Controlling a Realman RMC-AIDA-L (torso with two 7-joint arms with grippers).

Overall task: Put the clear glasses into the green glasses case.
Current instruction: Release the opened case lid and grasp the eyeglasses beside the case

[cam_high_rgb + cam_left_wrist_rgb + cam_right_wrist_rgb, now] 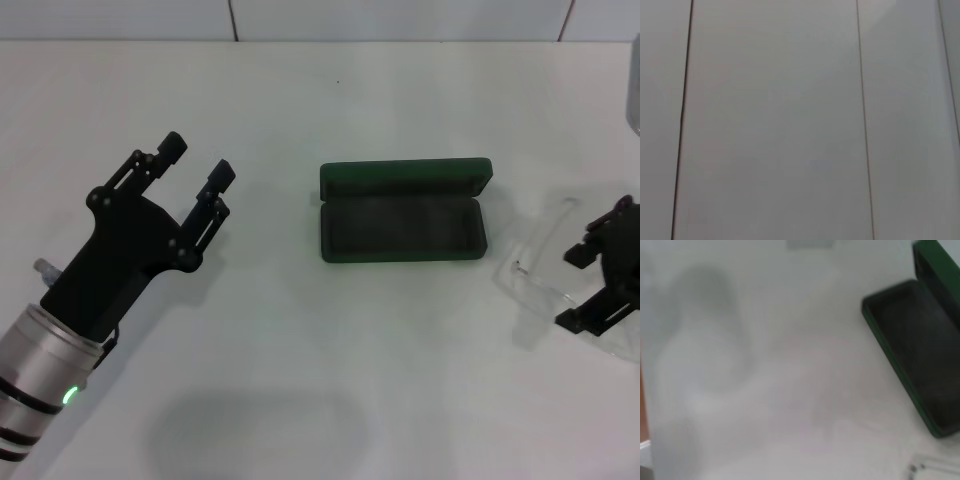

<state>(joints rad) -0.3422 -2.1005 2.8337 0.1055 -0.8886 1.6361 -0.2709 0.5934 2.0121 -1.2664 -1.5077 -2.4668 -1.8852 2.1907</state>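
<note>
Lab-like: bare white table (400, 380)

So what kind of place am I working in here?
Probably a lab or test bench: a bare white table backed by a white tiled wall, holding only the open green glasses case and clear glasses.

Black end effector (196, 170), silver wrist, green light

The head camera looks forward and down on the white worktop (300, 380) from well above, taking in both arms and the open green glasses case (404, 212) at centre. The right wrist camera sits close over the worktop and shares that case (920, 355), at its right edge. The left wrist camera faces only pale panelled surface.
</note>
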